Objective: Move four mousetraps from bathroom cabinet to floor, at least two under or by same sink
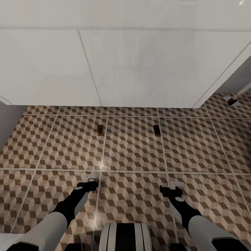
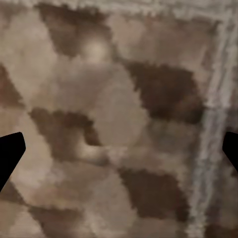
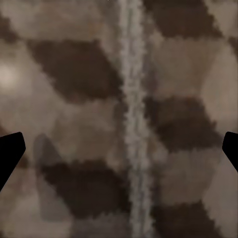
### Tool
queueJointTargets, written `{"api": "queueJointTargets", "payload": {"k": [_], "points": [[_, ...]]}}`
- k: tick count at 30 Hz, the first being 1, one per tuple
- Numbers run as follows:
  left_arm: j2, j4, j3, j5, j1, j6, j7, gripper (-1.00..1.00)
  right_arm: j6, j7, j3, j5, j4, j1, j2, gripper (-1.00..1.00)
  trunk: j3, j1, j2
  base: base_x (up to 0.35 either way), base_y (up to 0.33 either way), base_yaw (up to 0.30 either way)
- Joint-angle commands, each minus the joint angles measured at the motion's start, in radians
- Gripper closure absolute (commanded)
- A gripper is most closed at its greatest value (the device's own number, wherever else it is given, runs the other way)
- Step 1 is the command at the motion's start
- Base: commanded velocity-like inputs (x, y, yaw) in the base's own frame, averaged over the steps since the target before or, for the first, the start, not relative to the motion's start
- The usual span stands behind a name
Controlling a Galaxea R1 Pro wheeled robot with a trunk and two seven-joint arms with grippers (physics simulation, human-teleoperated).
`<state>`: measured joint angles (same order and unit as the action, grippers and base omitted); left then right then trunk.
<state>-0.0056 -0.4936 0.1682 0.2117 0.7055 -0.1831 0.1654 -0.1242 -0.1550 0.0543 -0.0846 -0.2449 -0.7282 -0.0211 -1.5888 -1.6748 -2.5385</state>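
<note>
Head view showed two mousetraps [image 1: 100, 130] [image 1: 157, 130] flat on floor [image 1: 132, 150] near white sink unit [image 1: 139, 69], wrist views gave blurred tiles between spread fingertips, left pincer [image 1: 91, 177], right pincer [image 1: 176, 184], both empty.

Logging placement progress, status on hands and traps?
Left hand and right hand open, empty, low over bathroom floor. Two mousetraps down by the white sink unit. Nothing in the way.
</note>
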Motion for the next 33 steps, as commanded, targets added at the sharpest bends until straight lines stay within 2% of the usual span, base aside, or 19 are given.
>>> {"api": "queueJointTargets", "payload": {"k": [1, 4, 33], "points": [[0.001, -0.002, 0.008, 0.011, 0.000, -0.004, 0.009, -1.00, -0.004, -0.003, 0.006, -0.009, 0.001, 0.000, 0.000, -1.00, -0.001, 0.000, 0.000, 0.000, 0.000, 0.000], [0.001, -0.002, 0.008, 0.010, 0.000, -0.004, 0.009, -1.00, -0.004, -0.003, 0.006, -0.009, 0.000, 0.000, 0.000, -1.00, -0.001, 0.000, 0.000, 0.000, 0.000, 0.000], [0.001, -0.002, 0.008, 0.009, 0.000, -0.003, 0.008, -1.00, 0.001, -0.008, 0.006, -0.008, -0.007, 0.000, 0.000, -1.00, 0.112, 0.013, 0.007, 0.000, 0.000, 0.000]]}}
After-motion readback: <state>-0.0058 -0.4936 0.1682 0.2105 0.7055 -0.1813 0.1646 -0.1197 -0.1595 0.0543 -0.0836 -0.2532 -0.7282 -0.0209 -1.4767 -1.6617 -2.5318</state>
